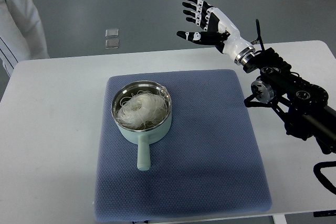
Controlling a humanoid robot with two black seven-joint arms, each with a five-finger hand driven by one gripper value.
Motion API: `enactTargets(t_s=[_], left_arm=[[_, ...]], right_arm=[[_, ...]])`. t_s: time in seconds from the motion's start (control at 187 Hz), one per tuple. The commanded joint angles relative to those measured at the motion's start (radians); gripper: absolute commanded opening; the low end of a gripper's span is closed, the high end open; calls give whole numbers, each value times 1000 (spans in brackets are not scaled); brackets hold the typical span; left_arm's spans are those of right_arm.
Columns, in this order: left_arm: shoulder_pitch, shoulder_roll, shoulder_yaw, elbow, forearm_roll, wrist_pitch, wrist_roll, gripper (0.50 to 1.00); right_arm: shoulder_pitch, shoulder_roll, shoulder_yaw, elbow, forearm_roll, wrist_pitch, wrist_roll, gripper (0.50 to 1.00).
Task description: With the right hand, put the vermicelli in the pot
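A pale green pot (pixel 142 129) with a steel rim stands on the left part of a blue mat (pixel 210 145), its handle pointing toward me. A white nest of vermicelli (pixel 139 108) lies inside the pot. My right hand (pixel 202 22) hangs high beyond the table's far edge, up and to the right of the pot, fingers spread and holding nothing. Its black forearm (pixel 286 90) comes in from the right edge. The left arm does not show.
The mat lies on a white table (pixel 52 129). A person's white sleeve (pixel 18 19) shows at the top left corner. Two small pale squares (pixel 111 38) lie on the grey floor behind the table.
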Motion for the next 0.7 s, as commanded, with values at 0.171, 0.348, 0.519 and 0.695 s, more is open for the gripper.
enactTargets(t_s=[0.171,0.348,0.519,0.695], left_arm=[[0,0,0,0,0,0,0,1000],[0,0,0,0,0,0,0,1000],[0,0,0,0,0,0,0,1000],[0,0,0,0,0,0,0,1000]], right_arm=[[-30,30,7,-158,291,-65,-4,921],[-56,55,7,-210,332,-74,-8,924],[-71,67,10,-219,340,-77,3,924],[-83,84,56,-224,449,-77,3,926]])
